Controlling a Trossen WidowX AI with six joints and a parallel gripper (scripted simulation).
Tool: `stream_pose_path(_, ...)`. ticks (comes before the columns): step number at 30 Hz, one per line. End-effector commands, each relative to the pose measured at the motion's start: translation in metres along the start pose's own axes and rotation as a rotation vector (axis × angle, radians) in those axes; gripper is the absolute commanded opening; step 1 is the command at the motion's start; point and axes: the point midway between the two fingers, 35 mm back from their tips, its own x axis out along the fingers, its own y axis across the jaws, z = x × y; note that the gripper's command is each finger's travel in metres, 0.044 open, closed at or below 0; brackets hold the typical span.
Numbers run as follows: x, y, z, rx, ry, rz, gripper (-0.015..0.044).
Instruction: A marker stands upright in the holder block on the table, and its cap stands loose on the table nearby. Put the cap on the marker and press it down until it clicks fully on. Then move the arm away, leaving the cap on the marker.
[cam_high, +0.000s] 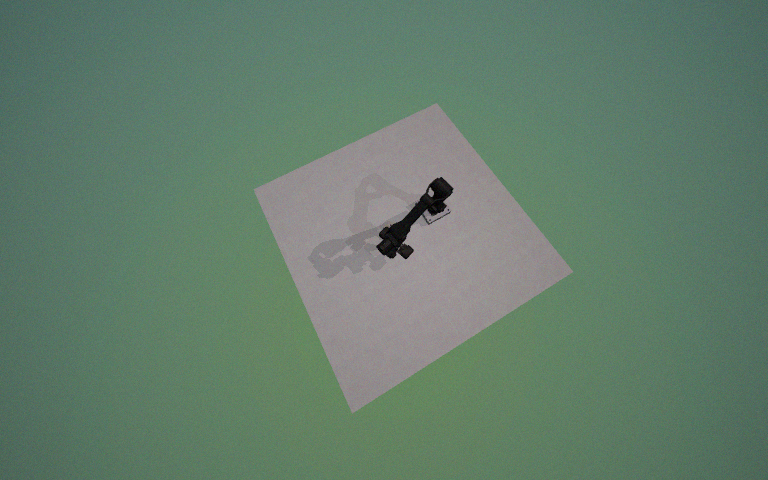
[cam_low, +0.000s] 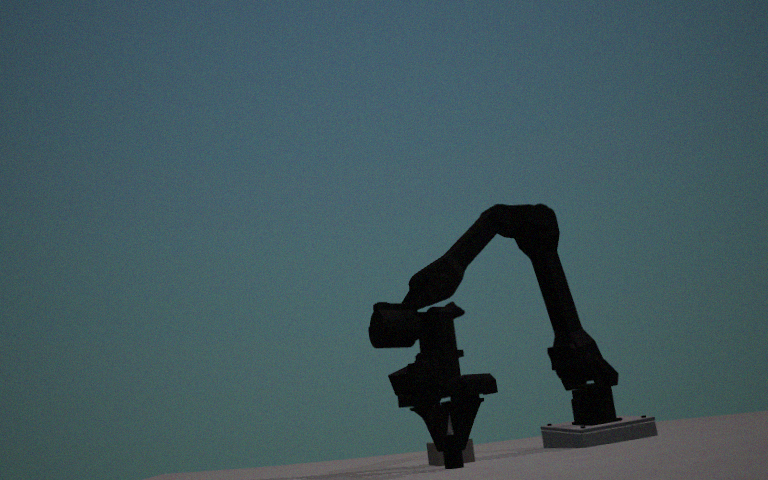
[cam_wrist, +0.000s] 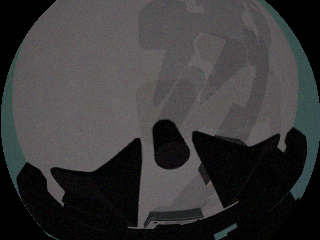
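Your marker (cam_low: 450, 424) is uncapped; the cap (cam_low: 453, 459) (cam_wrist: 171, 155) is ungripped

You have the tabletop (cam_high: 453, 311) (cam_low: 707, 447) (cam_wrist: 75, 100) beneath an arm (cam_high: 416, 215) (cam_low: 472, 240) that, seen from the top, reaches toward 8 o'clock from its base plate (cam_high: 438, 217) (cam_low: 566, 438) (cam_wrist: 175, 216). In the exterior view it rises from the base, bends over at the elbow and drops to a wrist with the jaws pointing down. They stand partly open, holding nothing, at 8 and 4 o'clock of the cap in your wrist view.

The holder block (cam_low: 433, 453) (cam_wrist: 204, 173) sits behind the jaws in the exterior view, its sides showing at 9 and 3 o'clock; only a pale sliver of marker shows between them. The cap stands upright on the tabletop near the block.

You look to be lined up for the grasp. Gripping, lifting, placing, pressing and backing away all remain.
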Motion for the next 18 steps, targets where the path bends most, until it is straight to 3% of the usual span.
stream_pose_path(1,0.0069,-0.0006,-0.0019,0.005,0.005,-0.005,0.0241)
stream_pose_path(7,0.0138,-0.0005,-0.0027,0.005,0.005,-0.005,0.0241)
stream_pose_path(11,0.0138,-0.0005,-0.003,0.005,0.005,-0.005,0.0136)
stream_pose_path(18,0.0138,0.0002,-0.0032,0.005,0.005,-0.004,0.0089)
